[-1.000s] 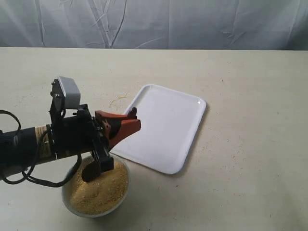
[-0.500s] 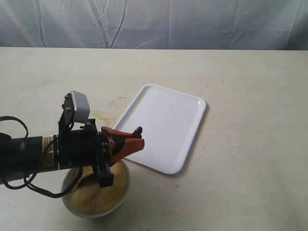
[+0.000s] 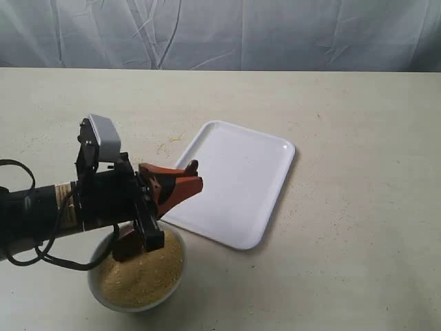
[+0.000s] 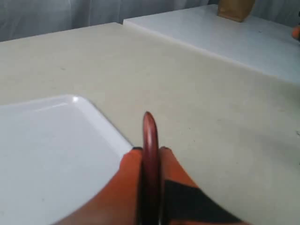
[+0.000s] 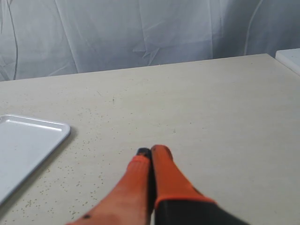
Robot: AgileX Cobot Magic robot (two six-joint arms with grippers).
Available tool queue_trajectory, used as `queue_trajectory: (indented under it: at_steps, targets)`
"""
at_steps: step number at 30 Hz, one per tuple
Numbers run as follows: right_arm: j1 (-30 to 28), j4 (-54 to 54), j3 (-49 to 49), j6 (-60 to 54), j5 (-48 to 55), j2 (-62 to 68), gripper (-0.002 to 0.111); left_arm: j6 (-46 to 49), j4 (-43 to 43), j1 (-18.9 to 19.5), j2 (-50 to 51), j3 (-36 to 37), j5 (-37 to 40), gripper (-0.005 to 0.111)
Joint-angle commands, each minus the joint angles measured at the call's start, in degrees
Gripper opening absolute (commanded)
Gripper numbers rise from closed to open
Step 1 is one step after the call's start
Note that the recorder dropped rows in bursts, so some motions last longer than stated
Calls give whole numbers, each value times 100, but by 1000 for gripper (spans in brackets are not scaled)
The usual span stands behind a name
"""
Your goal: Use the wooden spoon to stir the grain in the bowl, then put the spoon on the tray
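Observation:
The small white bowl (image 3: 103, 288) stands at the near left, full of yellow grain (image 3: 145, 274). My left gripper (image 3: 191, 182) hovers just above it, shut on the wooden spoon (image 3: 127, 244). The spoon's scoop dips into the grain and its handle tip pokes out past the orange fingers over the near-left edge of the white tray (image 3: 238, 183). In the left wrist view the dark red spoon (image 4: 150, 136) is pinched in the left gripper (image 4: 150, 151), with the tray (image 4: 42, 150) beside it. My right gripper (image 5: 151, 152) is shut with nothing in it, above bare table.
A few spilled grains (image 3: 169, 142) lie on the table behind the tray's left corner. A grey cloth backdrop (image 3: 220, 31) closes the far edge. A tray corner (image 5: 28, 136) shows in the right wrist view. A second white surface (image 4: 225, 33) with a brown object sits beyond.
The left gripper with the spoon swung down and right over the bowl half a second ago, then came back up and left. The spoon's scoop shifted through the grain.

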Motion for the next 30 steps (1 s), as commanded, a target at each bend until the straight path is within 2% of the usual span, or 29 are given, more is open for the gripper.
queue_trajectory:
  at_steps: [1, 8, 13, 17, 23, 30]
  targets:
    - [16, 5, 11, -7, -54, -30, 0, 88, 279, -17, 330, 5, -49, 0]
    - [16, 5, 11, -7, -54, -30, 0, -179, 915, -17, 269, 5, -49, 0]
    - [16, 5, 11, -7, -54, -30, 0, -191, 116, -17, -276, 5, -49, 0]
    - [16, 5, 11, -7, -54, -30, 0, -136, -638, -17, -326, 5, -49, 0]
    - [16, 5, 11, -7, -54, -30, 0, -153, -86, -17, -179, 5, -49, 0]
    - [16, 5, 11, -7, -54, -30, 0, -379, 297, -17, 567, 5, -49, 0]
